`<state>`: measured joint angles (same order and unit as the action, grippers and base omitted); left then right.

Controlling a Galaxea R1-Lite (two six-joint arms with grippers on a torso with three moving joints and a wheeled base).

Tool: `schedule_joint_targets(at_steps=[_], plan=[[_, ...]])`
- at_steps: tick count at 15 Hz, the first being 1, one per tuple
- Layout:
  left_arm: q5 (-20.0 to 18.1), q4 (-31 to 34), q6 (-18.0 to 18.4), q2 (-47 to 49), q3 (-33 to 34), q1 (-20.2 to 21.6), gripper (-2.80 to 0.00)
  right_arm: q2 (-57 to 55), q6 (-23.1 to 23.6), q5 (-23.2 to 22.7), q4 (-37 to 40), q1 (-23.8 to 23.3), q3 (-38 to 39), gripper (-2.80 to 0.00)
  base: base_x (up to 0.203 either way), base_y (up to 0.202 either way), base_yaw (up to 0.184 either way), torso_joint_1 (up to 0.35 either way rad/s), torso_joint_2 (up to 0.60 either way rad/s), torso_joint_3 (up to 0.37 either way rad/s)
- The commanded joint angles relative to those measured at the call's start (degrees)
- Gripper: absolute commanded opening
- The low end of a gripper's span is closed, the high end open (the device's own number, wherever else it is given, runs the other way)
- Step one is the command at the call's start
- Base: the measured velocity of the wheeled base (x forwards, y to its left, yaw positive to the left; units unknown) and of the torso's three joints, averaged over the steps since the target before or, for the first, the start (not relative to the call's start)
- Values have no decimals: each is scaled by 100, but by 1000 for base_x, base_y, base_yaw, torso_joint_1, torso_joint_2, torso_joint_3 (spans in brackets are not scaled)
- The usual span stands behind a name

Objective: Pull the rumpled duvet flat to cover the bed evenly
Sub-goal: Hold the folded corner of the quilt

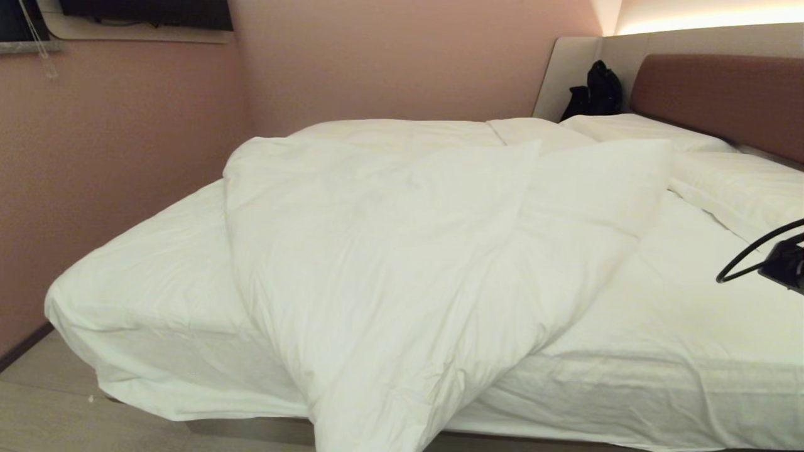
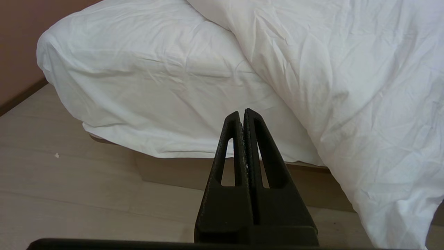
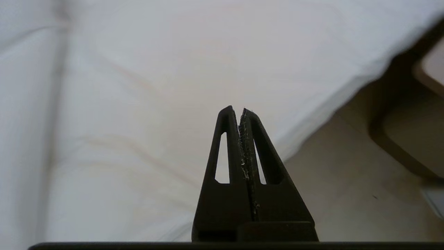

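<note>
Duvet: the duvet (image 1: 402,251) lies bunched in a broad ridge across the middle of the bed (image 1: 659,326), running from about 11 o'clock in the head view down to 6 o'clock, where its lower end spills over the near edge of the mattress toward the floor (image 1: 44,408).
Bare sheet: fitted sheet shows on both sides of the ridge, at 8 o'clock by the near left corner and at 4 o'clock along the near right edge.
Pillows: white pillows (image 1: 722,169) lie at 2 o'clock against the reddish-brown headboard (image 1: 722,94).
Bag: a dark bag (image 1: 597,91) sits in the corner at 1 o'clock, beside the grey side panel.
Left gripper: the left gripper (image 2: 241,113) hangs off the near left corner of the bed, over the floor; its two fingers are pressed together and hold nothing. In its own view the duvet's hanging end (image 2: 364,121) is near but not touching.
Right gripper: the right gripper (image 3: 236,109) has its fingers pressed tight together, empty, in front of white bedding (image 3: 156,86) by the bed's edge; that view is blurred.
Right arm: only a dark part with a looped cable (image 1: 769,260) shows at 3 o'clock in the head view.
</note>
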<state>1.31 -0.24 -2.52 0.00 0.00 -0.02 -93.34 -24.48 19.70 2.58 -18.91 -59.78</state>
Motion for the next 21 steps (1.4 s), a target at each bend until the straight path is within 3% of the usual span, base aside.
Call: schedule_joint_targets(at_steps=[1, 11, 21], plan=[[1, -2, -3, 0, 0, 2, -280, 570, -19, 35, 4, 582, 40, -280, 0, 0, 0, 0, 0, 0], [1, -2, -3, 0, 0, 2, -280, 2390, 90, 84, 300, 2077, 562, -280, 0, 0, 0, 0, 0, 0], [1, -2, -3, 0, 0, 2, -280, 5089, 826, 86, 378, 2177, 2076, -280, 0, 0, 0, 0, 0, 0]])
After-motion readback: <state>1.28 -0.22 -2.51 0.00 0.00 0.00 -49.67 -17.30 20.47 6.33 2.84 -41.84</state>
